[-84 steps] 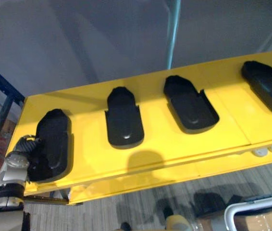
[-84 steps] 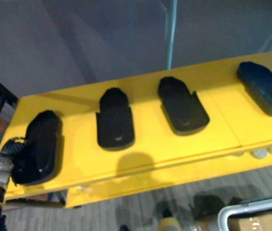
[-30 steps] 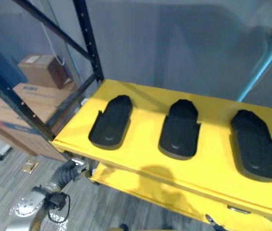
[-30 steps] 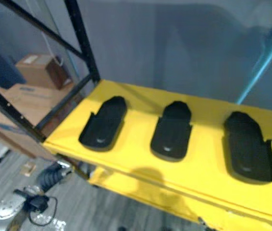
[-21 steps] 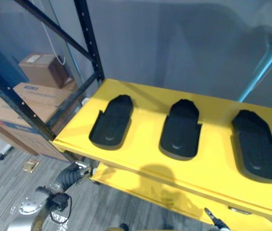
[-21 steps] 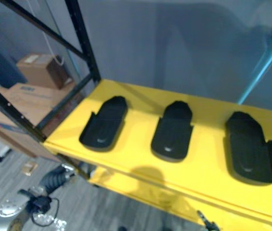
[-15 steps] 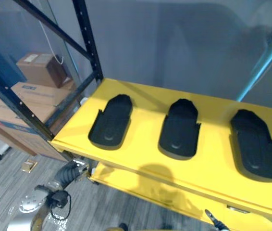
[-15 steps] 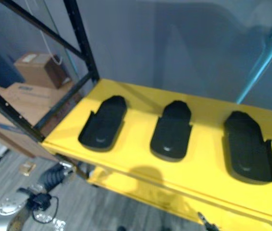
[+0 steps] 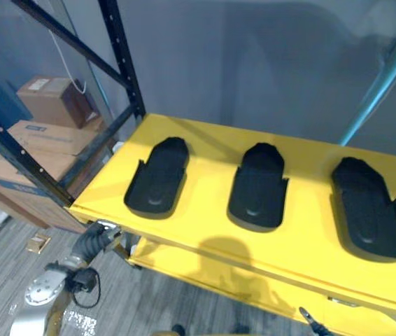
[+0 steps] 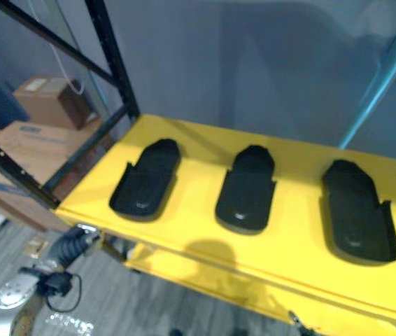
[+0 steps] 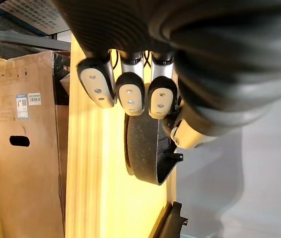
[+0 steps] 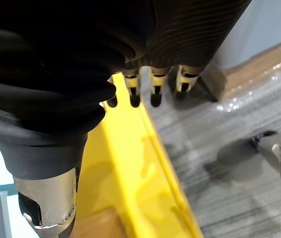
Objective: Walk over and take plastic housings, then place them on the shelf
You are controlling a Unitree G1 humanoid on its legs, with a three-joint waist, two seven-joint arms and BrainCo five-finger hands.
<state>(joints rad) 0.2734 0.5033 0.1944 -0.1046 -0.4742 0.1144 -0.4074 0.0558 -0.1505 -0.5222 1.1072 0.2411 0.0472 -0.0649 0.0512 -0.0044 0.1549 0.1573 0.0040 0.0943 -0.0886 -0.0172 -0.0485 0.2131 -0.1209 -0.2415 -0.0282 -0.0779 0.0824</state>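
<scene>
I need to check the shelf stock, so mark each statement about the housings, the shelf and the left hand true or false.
1. Three black housings lie on the yellow shelf: a left housing, a middle housing and a right housing. True.
2. The left hand grips a housing. False: it holds nothing and sits below the shelf's front edge.
3. The housings are stacked. False: they lie side by side, apart.
4. Cardboard boxes stand beyond the shelf's left end. True.
</scene>
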